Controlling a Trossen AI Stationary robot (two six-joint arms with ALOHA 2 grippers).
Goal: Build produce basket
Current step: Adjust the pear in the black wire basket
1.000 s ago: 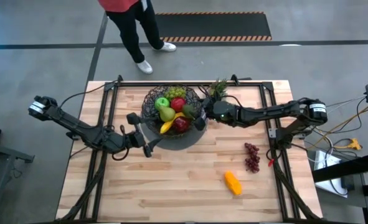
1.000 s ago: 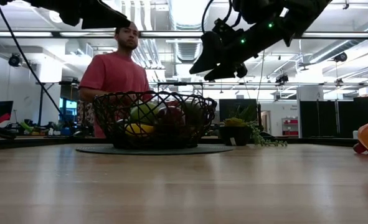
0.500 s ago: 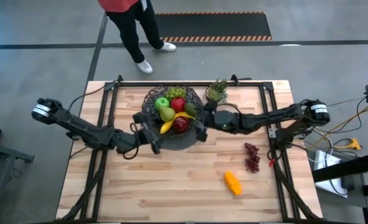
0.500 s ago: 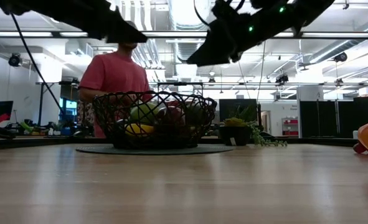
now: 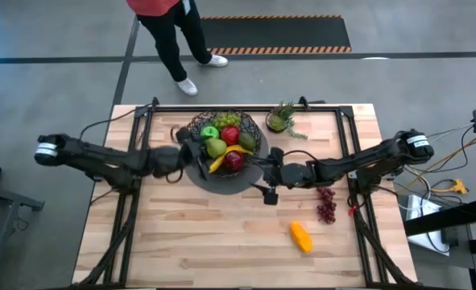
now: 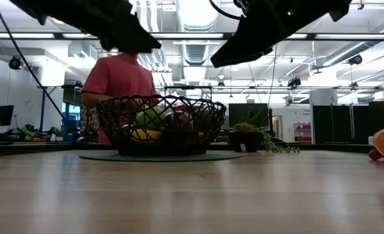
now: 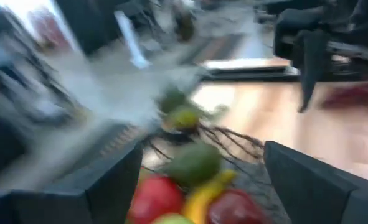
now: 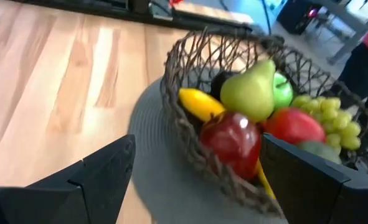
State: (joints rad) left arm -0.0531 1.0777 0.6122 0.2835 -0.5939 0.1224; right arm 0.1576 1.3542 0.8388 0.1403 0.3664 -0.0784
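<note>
Basket [image 5: 224, 145] sits far-centre on table, mostly filled. Left gripper [image 5: 185, 145] at its left rim, right gripper [image 5: 266, 173] just right of it; both spread, empty. Judged step: moving left gripper to basket's left rim. Next: left gripper closes at basket's left rim.

The left end effector [image 5: 188, 143] is hovering at one side of the basket [image 5: 224, 150] with its fingers spread, and the right end effector [image 5: 271, 173] is sitting at the basket's opposite, nearer side, also spread and holding nothing. Between the two, a yellow banana [image 5: 221, 159], a green pear [image 5: 215, 147], red apples [image 5: 232, 160] and green grapes [image 5: 227, 120] are lying inside the basket. Just beyond the right end effector toward its arm's base, purple grapes [image 5: 326, 203] and an orange piece [image 5: 301, 237] are lying on the tabletop [image 5: 221, 242], a small potted plant [image 5: 280, 118] is standing at the far edge, and a person [image 5: 169, 28] is standing on the floor beyond.
</note>
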